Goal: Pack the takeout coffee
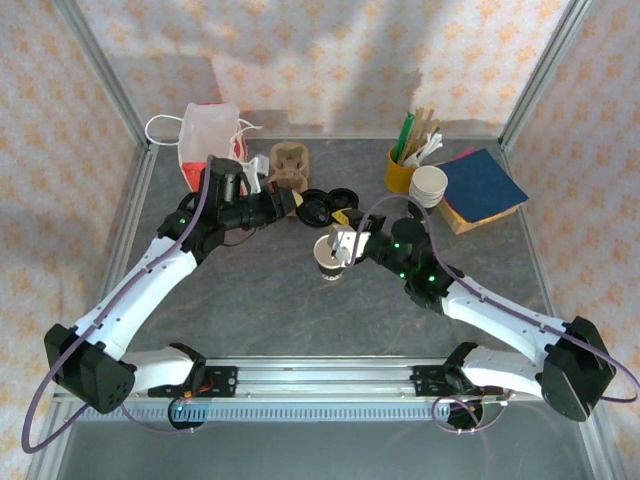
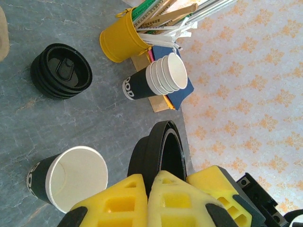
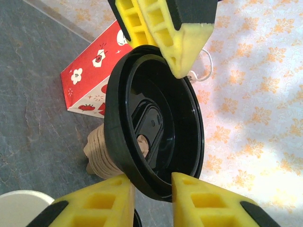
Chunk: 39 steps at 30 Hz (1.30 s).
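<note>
Passing the black lid (image 3: 151, 118) across is, I judge, the step in hand. On the near side of the takeout coffee cup (image 1: 328, 266), which stands uncovered mid-table, bare table (image 1: 260, 305) gives the freest room. Just beyond the cup the right gripper (image 3: 151, 178) straddles the lid's lower rim, jaws narrowly apart; whether they bear on it I cannot tell. The left gripper (image 2: 150, 177) is clamped on the opposite rim. The right should pinch firmly before the left lets go, then lower the lid flat and square onto the cup. Beyond the cup sits a stack of lids (image 2: 61, 71); farther left a cardboard carrier (image 1: 290, 162) and red-and-white bag (image 3: 90, 80), farther right a yellow cup (image 1: 400, 172) and white cups (image 1: 430, 185), hem any swing.
</note>
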Available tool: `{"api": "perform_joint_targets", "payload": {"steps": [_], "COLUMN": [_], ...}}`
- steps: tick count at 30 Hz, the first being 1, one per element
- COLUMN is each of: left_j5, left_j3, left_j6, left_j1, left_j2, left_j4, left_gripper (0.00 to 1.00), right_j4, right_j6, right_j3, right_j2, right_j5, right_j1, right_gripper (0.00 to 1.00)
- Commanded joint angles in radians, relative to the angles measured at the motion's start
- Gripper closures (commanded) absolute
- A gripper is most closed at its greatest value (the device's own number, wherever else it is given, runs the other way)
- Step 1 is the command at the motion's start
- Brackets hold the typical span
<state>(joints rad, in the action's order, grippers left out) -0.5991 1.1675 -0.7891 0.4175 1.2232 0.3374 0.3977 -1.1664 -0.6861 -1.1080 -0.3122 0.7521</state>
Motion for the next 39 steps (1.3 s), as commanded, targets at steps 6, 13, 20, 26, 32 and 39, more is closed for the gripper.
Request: {"api": "perform_joint_targets", "payload": {"steps": [6,13,20,26,32,39], "left_j5": [-0.066,-0.065,-0.041,0.051,0.237,0.362], "left_j3": [-0.022,-0.023,-0.017,-0.001,0.039,-0.006], "left_j6": [-0.028,-0.024,-0.012,0.018,0.086,0.137], "left_j1": [0.004,0.003,-0.012,-0.075,-0.130,-0.135], "left_j2": [-0.019,-0.017,-0.029,-0.073,-0.139,-0.180], "left_j4": [-0.052,-0.049,-0.053,-0.016,0.063,0.040], "left_gripper": [0.96,0.97,0.82,0.49,0.38,0.38], "right_j4": [0.048,0.026,-0.031,-0.111,-0.289,-0.485], "right_j6": [0.010,0.015,0.101,0.253,0.512,0.975], "right_j3": [-0.014,-0.030,-0.058,-0.095,-0.211,-0.403], "right_j2": [0.025,0.023,0.036,0.074,0.077,0.001], "right_j5": [-0.042,-0.039,-0.044,-0.061,-0.035,-0.106], "right_j1": [0.009,0.013,0.016,0.016,0.016,-0.026], "right_gripper": [0.84,1.00,1.00,1.00,1.00,1.00]}}
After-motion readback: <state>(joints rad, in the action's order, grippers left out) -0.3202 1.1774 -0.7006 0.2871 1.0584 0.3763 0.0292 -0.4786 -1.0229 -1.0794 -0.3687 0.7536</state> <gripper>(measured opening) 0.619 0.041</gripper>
